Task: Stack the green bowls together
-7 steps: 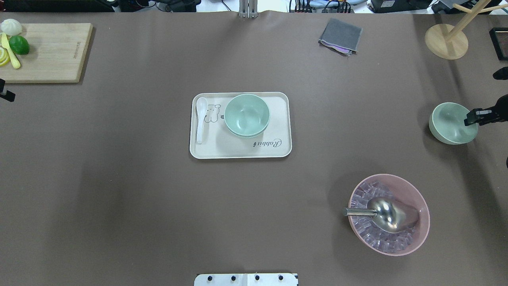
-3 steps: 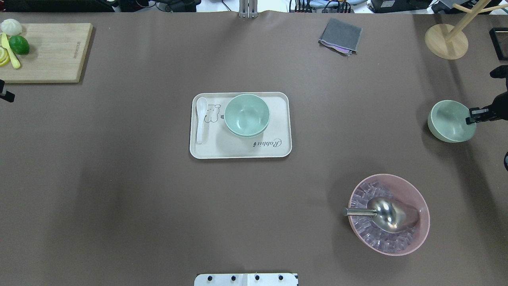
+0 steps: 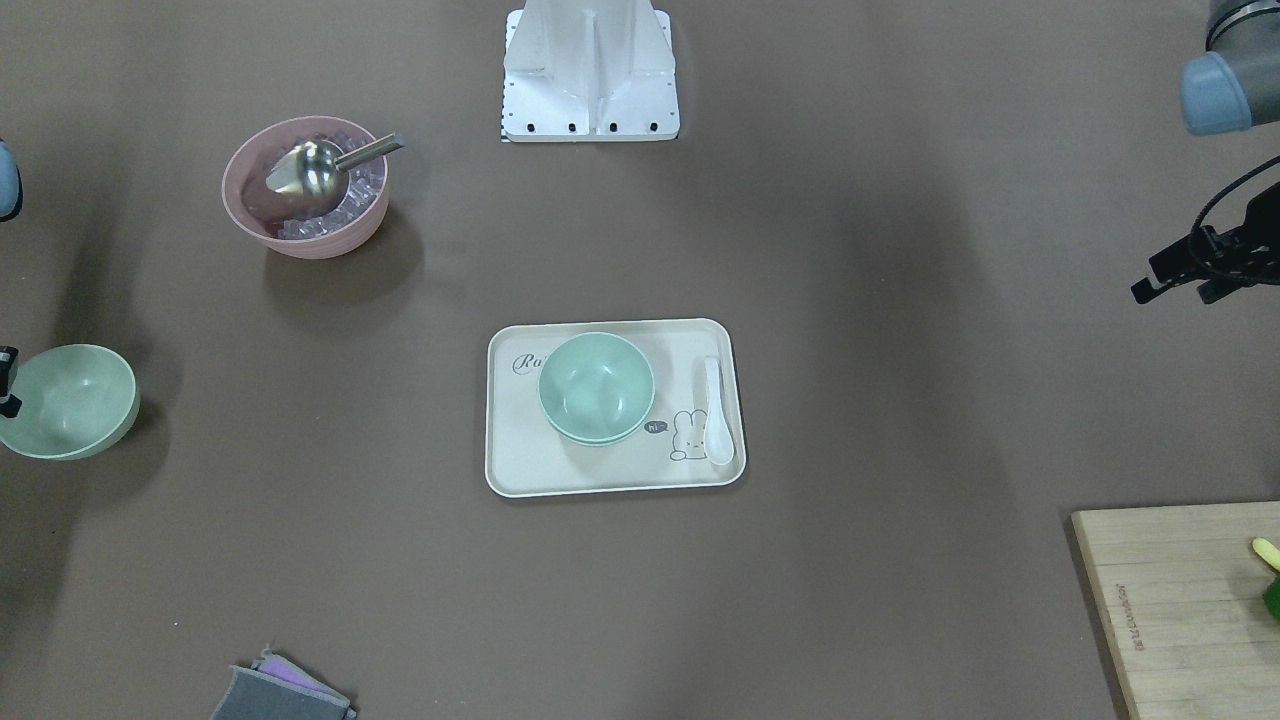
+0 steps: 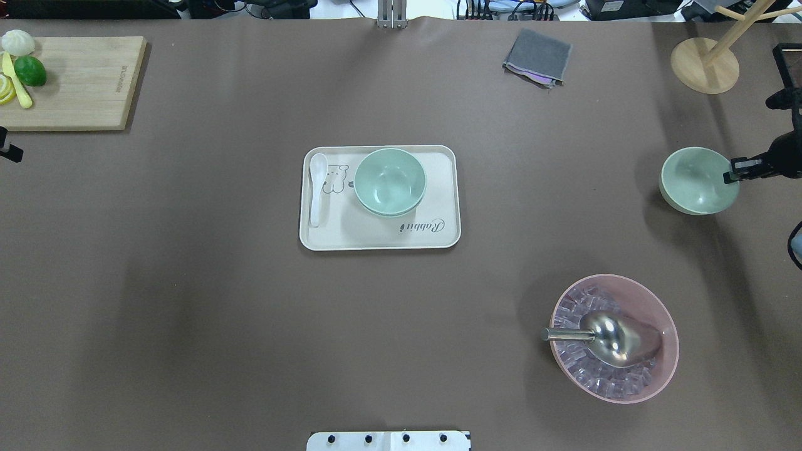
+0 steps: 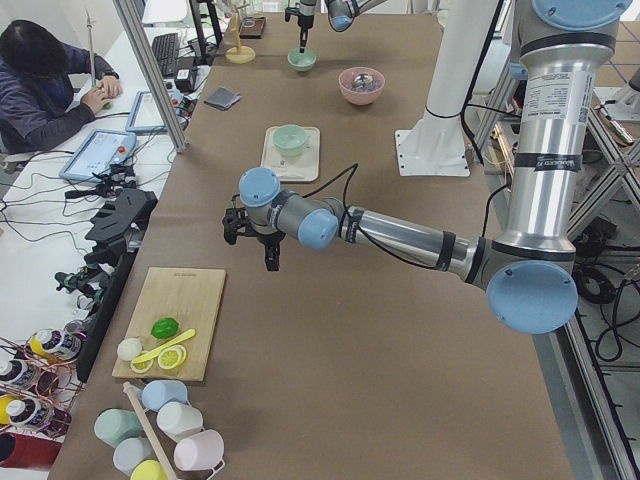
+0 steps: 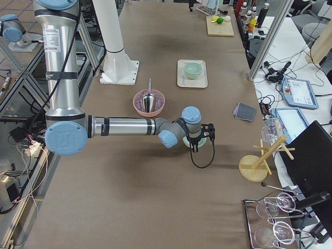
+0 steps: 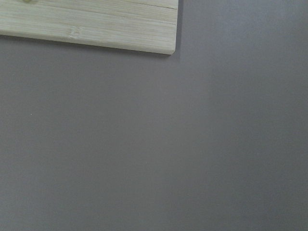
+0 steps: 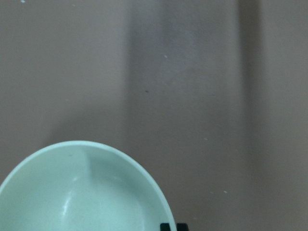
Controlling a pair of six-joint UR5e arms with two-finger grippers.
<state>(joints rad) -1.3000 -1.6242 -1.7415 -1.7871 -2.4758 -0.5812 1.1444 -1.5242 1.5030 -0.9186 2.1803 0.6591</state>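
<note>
Grips the rim of the lone green bowl (image 4: 692, 181), right pincer (image 4: 730, 177) clamped, at the right of the bench (image 4: 188, 282) — likely to carry it left onto the nested green bowls (image 4: 390, 181) on the tray (image 4: 376, 237). Should pass clear of the nearer pink bowl (image 4: 671, 357). Left pincer (image 3: 1150, 288) is apart.

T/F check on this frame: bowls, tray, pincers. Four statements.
1. The stacked green bowls sit on the tray. True.
2. The right pincer grips the third green bowl at its rim. True.
3. The metal scoop lies on the tray. False: it is in the pink bowl; the tray carries a white spoon.
4. The left pincer holds a bowl. False: it holds nothing.
</note>
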